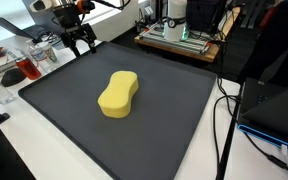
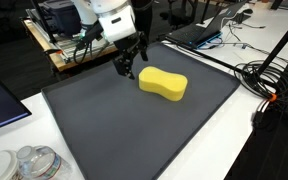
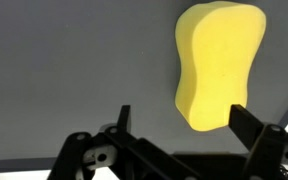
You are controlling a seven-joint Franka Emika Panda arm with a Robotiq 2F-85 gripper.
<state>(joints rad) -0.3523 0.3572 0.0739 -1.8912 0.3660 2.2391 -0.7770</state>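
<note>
**Open claw hangs short of the yellow sponge**

The step in hand looks like the approach. The claw (image 2: 129,68) hangs above the far edge of the dark mat (image 1: 179,115), its jaws spread wide and holding nothing. No part of it touches the sponge (image 2: 163,84). The wrist view shows both fingers with grey mat and the sponge's near end between them.

The sponge lies ahead of the claw and below it, flat on the mat. In the wrist view the sponge (image 3: 219,65) sits off toward one finger (image 3: 252,130) rather than centred between the two, with its long axis running away from the claw. In an exterior view the claw (image 1: 79,42) stands near the mat's corner, with open mat between it and the sponge (image 1: 119,94).

By my judgement, a grasp from here calls for a sideways shift to centre the sponge between the fingers. Then comes a forward reach and a descent until the fingertips bracket its narrow waist. The jaws already stand wide enough across that waist, though I cannot tell whether they would span it lengthwise.

The sponge is bright yellow, thick and rounded, pinched in at the middle like a peanut. It looks soft and dry, and is likely to squash under a firm grip. The mat covers most of the white surface (image 1: 24,155).
</note>
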